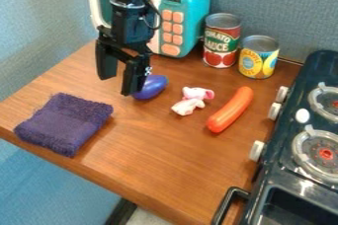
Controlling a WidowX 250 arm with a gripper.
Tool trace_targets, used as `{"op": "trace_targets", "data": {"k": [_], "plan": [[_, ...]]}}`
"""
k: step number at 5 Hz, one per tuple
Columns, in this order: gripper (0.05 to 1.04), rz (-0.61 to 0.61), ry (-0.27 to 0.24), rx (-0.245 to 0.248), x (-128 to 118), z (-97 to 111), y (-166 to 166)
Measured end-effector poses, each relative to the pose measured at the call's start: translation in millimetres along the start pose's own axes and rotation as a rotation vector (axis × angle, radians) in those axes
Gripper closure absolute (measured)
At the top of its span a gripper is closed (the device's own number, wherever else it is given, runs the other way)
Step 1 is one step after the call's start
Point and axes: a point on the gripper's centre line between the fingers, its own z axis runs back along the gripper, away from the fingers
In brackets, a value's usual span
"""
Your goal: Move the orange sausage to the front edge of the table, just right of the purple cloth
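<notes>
Worktop [165,160]: beneath the fingers [137,73]; widest room toward its near edge.
Stove [300,115]: across from the fingers, bounding sideways travel.
Toy microwave [194,17]: behind the fingers.
Purple cloth [64,123]: nearer the front edge than the fingers.
Fingers: 2, spread apart, grasping nothing.
Cans: 2, red [220,46] and yellow [258,58], behind, stoveward.
Orange sausage [230,110]: stoveward.
Purple toy [153,87]: just beside the fingers; probably light, stiff, slippery; best gripped across its middle.

teal microwave [192,1], dark stove [316,68]
</notes>
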Motion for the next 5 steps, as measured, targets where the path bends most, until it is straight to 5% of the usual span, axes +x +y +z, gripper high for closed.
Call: {"op": "trace_targets", "data": {"k": [1,2,3,4,5], "plan": [[0.083,-0.003,0.037,-0.015,-1,-12,-1],[0.083,-0.057,0.002,0.015,19,-7,-29],[0.083,-0.138,-0.020,-0.020,31,3,-57],[0.083,-0.139,-0.072,-0.048,42,9,-63],[0.083,-0.143,-0.152,-0.008,68,10,-77]]}}
